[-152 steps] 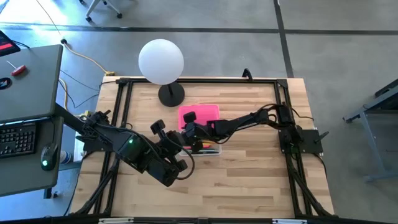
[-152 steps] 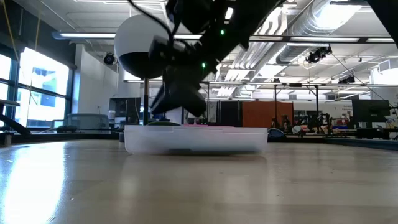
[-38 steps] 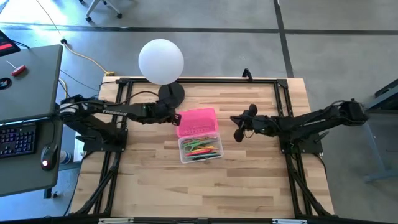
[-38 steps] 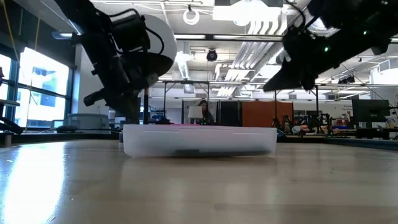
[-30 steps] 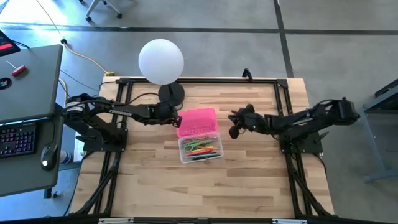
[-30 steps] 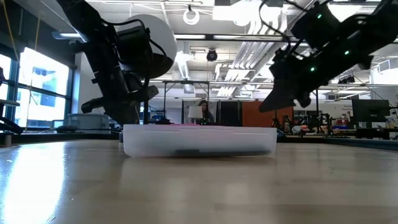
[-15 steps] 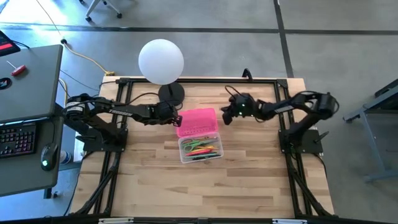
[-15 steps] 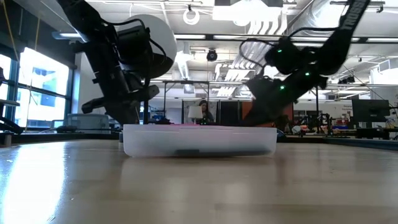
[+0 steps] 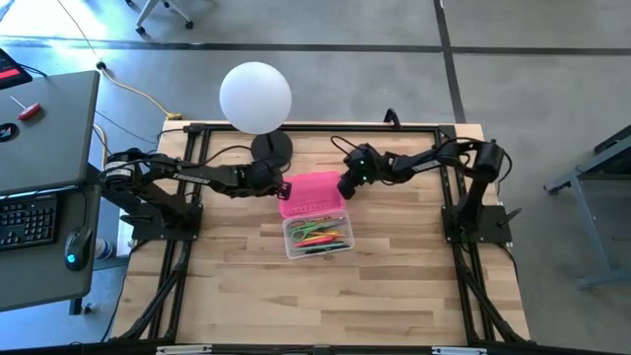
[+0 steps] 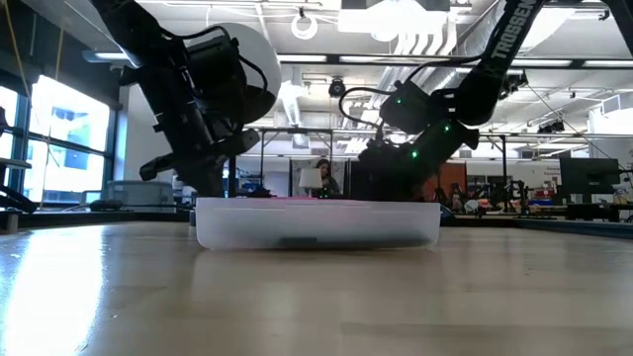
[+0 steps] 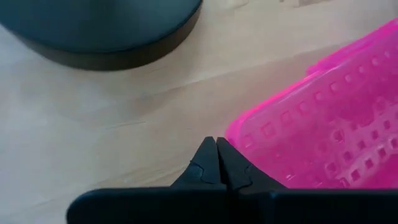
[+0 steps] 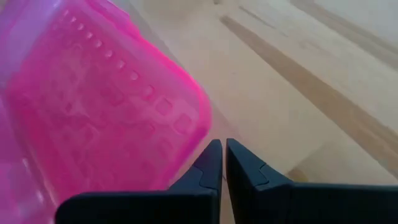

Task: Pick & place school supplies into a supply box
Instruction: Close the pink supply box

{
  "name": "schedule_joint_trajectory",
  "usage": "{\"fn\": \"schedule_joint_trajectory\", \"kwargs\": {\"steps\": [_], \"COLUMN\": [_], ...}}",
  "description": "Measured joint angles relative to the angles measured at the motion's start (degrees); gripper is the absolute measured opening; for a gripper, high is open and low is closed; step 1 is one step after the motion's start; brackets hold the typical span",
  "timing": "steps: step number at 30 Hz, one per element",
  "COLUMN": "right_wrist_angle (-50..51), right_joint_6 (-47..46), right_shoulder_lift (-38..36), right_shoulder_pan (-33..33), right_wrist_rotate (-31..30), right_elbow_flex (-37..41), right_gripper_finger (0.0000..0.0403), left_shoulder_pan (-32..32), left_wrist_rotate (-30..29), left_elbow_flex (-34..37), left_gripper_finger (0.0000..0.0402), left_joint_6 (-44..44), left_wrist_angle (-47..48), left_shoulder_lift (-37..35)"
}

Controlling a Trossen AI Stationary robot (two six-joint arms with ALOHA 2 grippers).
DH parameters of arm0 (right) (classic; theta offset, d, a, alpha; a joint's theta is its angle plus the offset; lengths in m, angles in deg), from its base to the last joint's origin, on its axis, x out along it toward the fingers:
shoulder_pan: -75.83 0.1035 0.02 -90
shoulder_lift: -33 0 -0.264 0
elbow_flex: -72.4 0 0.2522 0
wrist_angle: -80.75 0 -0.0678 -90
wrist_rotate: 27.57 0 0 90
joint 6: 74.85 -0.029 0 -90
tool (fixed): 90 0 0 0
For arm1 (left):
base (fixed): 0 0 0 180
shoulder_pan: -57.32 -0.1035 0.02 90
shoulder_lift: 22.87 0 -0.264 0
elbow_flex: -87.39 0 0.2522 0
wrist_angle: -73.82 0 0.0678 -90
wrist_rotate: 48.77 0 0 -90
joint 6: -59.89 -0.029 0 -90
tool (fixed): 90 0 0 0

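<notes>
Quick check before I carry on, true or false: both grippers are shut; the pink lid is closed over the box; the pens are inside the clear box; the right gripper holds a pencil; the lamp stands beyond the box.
1. Both grippers are shut. True: left gripper and right gripper have fingers together.
2. The pink lid covers the box. False: it lies open behind the clear box.
3. The pens are in the box. True.
4. The right gripper holds a pencil. False: it holds nothing.
5. The lamp stands beyond the box. True.
</notes>
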Motion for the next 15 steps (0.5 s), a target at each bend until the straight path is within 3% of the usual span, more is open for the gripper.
{"fn": "schedule_joint_trajectory", "kwargs": {"steps": [3,10,15], "right_wrist_angle": [0.5,0.3,-0.5], "right_joint_6": [0.1,4.9,7.6], "right_shoulder_lift": [0.0,-0.1,-0.6], "right_shoulder_pan": [0.1,1.4,2.7], "right_wrist_rotate": [2.0,0.2,-1.7], "right_elbow_flex": [-0.7,-1.3,-0.5], "right_gripper_finger": [0.0000,0.0000,0.0000], "left_shoulder_pan": [0.0,0.0,1.0], "left_wrist_rotate": [0.2,-0.1,-1.3], "left_elbow_flex": [0.0,0.0,-0.1], "left_gripper_finger": [0.0011,0.0042,0.0018], "left_joint_6": [-1.6,-3.0,-4.6], "left_wrist_angle": [-1.1,-2.7,-3.7], "left_shoulder_lift": [0.0,-0.2,-0.3]}}
